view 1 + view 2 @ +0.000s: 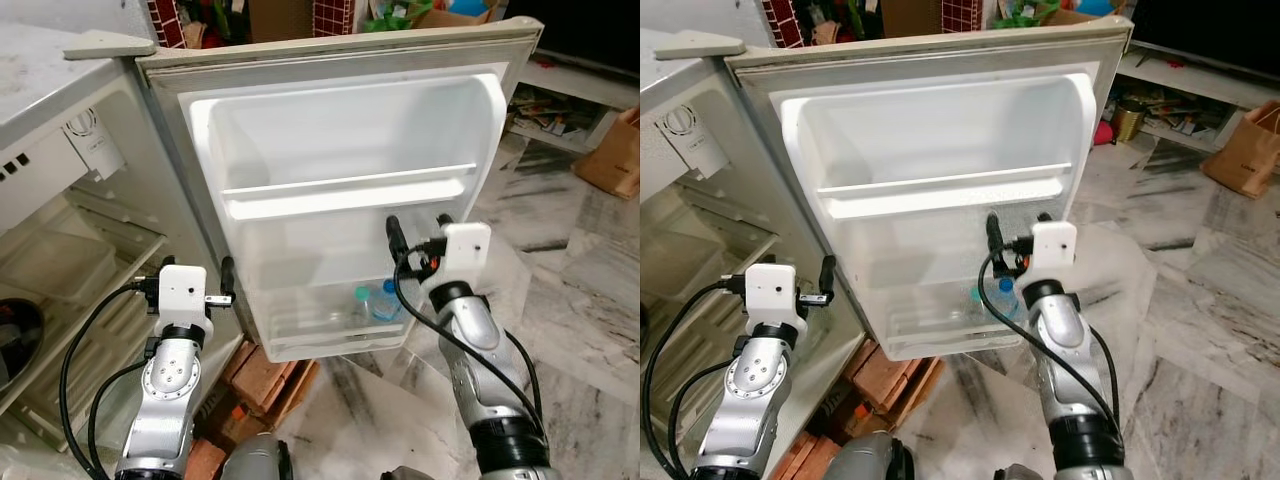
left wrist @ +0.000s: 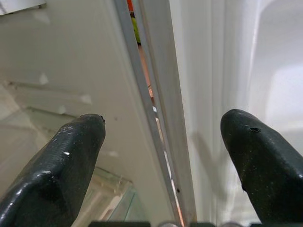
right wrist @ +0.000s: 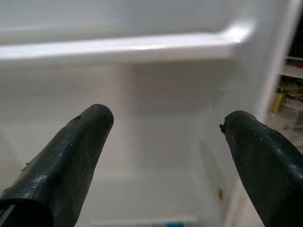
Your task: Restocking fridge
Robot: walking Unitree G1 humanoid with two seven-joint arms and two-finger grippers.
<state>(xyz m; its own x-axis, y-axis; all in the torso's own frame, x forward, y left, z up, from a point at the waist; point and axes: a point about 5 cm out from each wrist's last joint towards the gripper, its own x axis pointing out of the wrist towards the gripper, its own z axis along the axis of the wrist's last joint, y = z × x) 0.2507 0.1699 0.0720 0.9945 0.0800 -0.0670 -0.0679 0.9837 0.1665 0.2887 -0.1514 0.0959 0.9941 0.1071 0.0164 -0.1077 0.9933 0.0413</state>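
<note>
the fridge door [image 1: 340,130] stands swung wide open, its inner side facing the robot, its long axis running upright. a white rail [image 1: 345,192] crosses it level at mid height, and a clear bin [image 1: 330,335] sits at its foot. two bottles [image 1: 375,302], one with a green cap and one with a blue cap, stand upright in that bin, caps up, toward the door's free edge.

the right gripper [image 1: 415,235] hangs just above the bottles, in front of the door's lower half, fingers [image 3: 66,161] spread wide with nothing between them, pointing into the door and slightly up toward the rail.

the left gripper [image 1: 195,275] is at the door's hinge edge, fingers [image 2: 57,161] also spread and empty, straddling the seam between door and cabinet [image 1: 60,260]. glass shelves [image 1: 75,230] lie level inside the cabinet. red bricks [image 1: 265,375] sit on the marble floor [image 1: 570,290] under the door.
</note>
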